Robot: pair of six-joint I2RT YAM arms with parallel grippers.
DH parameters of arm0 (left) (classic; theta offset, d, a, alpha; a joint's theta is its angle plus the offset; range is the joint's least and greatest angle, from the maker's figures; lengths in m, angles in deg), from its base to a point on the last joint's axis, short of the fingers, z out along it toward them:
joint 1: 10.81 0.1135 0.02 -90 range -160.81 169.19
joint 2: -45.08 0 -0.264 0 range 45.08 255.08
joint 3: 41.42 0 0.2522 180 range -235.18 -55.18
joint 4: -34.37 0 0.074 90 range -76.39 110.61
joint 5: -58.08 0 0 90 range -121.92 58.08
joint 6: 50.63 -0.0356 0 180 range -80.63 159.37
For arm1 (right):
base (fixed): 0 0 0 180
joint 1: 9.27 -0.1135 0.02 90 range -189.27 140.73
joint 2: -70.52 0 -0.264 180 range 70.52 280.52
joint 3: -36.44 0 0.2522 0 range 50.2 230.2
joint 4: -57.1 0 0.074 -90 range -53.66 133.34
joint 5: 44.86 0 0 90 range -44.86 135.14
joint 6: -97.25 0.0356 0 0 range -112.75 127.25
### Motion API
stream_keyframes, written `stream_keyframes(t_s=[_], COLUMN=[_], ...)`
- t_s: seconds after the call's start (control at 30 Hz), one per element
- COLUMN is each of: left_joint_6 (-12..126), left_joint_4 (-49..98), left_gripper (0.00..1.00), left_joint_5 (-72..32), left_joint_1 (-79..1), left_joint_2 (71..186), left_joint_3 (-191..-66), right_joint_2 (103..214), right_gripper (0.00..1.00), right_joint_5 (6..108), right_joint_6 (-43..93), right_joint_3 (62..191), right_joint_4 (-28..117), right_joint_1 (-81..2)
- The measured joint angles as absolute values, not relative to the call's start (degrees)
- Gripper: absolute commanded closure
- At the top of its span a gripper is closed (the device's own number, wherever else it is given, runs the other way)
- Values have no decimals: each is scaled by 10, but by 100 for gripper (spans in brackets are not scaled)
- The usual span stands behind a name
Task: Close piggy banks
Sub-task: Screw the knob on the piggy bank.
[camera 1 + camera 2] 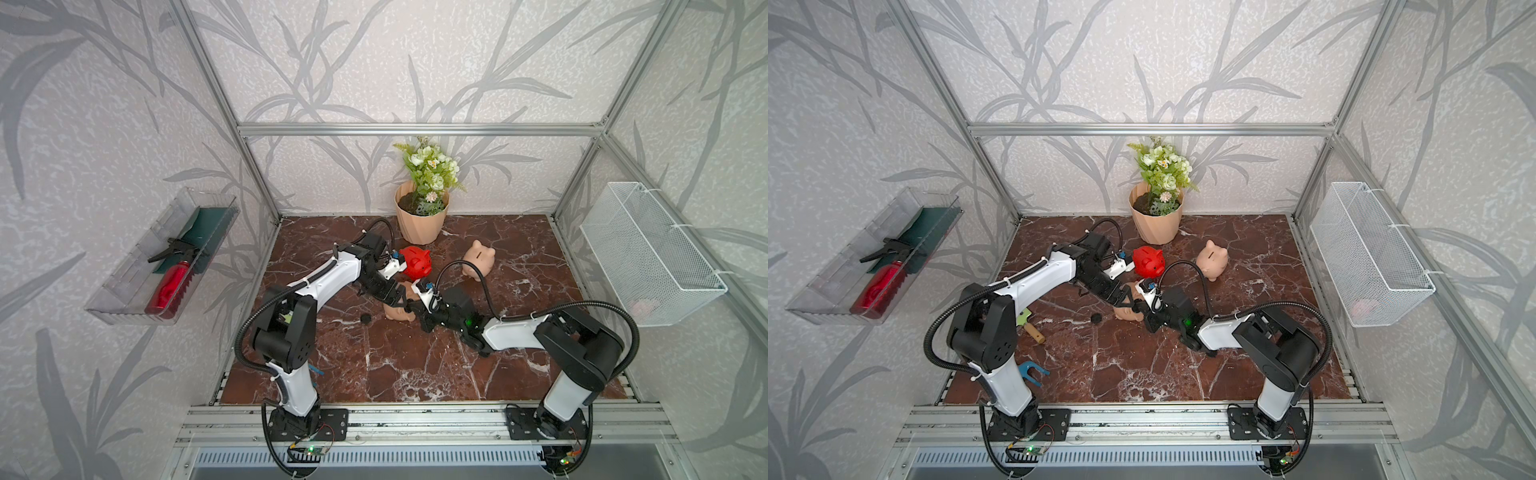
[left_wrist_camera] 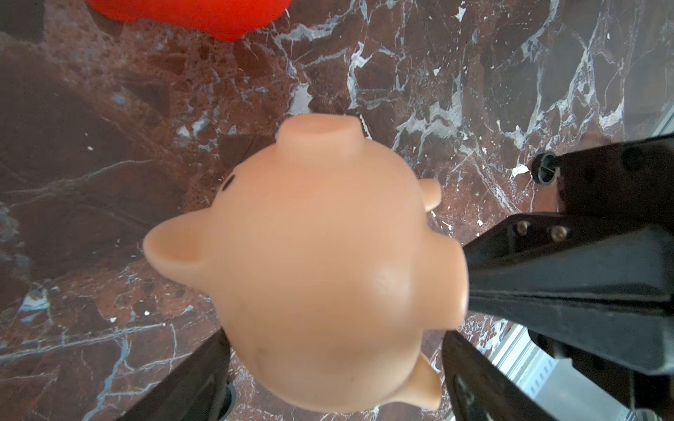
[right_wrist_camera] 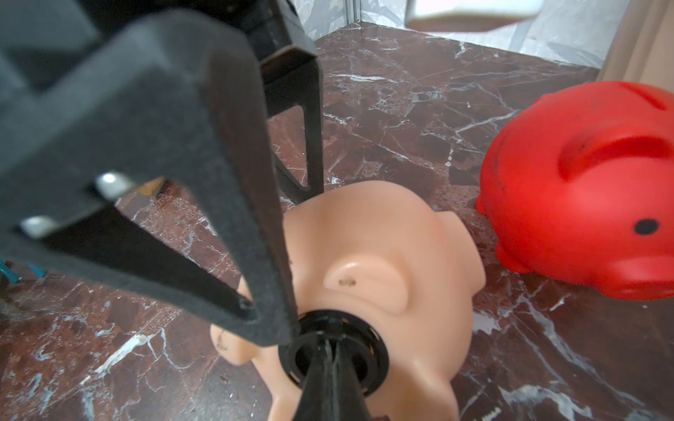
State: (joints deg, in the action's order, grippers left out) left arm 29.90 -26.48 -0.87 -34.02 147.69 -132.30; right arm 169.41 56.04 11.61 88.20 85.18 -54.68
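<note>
Tan pig (image 2: 321, 255) lies on its side on bench (image 1: 415, 365), within wide-spread L pincer (image 2: 335, 339). R pincer (image 3: 330, 350), closed, tips in plug (image 3: 374, 351) at pig's belly. Red pig (image 3: 583, 189) just beyond L pincer; 2nd tan pig (image 1: 478, 258) well apart.

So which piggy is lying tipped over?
The peach piggy in the middle, with a black plug at its belly. The red piggy and the far peach piggy stand upright.
</note>
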Motion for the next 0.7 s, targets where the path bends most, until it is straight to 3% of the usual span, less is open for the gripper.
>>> stream_keyframes(t_s=[0.7], left_joint_6=[310], left_joint_4=[-224], left_gripper=[11], left_joint_5=[35], left_joint_1=[-327], left_joint_2=[1477], left_joint_3=[-1319], right_joint_2=[1694], right_gripper=[100], right_joint_5=[560], right_joint_6=[32], right_joint_3=[874], right_joint_4=[856], right_joint_1=[-544])
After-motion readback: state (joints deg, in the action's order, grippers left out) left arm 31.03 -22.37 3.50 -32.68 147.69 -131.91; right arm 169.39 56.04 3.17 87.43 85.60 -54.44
